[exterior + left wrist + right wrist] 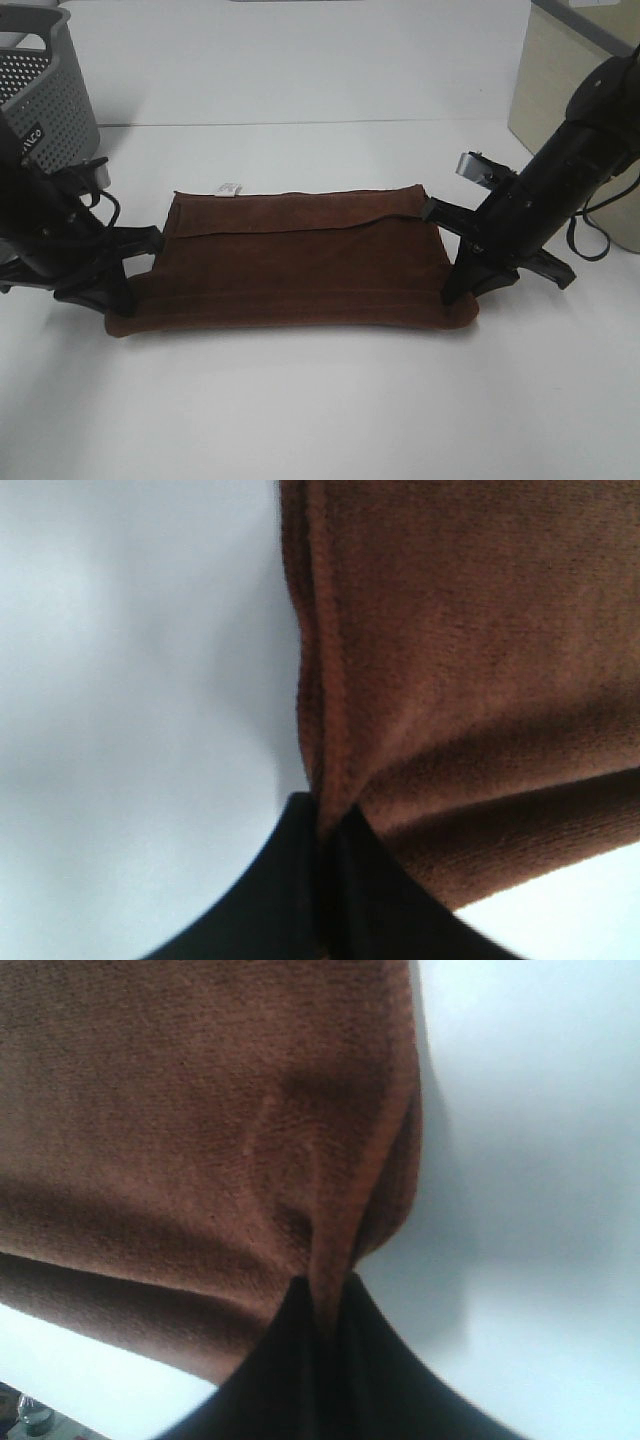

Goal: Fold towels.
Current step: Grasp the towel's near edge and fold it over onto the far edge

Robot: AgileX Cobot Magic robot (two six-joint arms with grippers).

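On table (300, 420), towel (300, 265) runs left-right

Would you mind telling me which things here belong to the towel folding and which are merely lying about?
Belonging to the job: the towel, pinched at one end by the left gripper and at the other by the right gripper.
Just lying about: the grey perforated basket at far left; the beige unit at far right.

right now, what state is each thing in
towel: folded over lengthwise, pinched at both short ends
left fingers: shut on the towel's edge
right fingers: shut on the towel's edge
basket: upright, inside not visible
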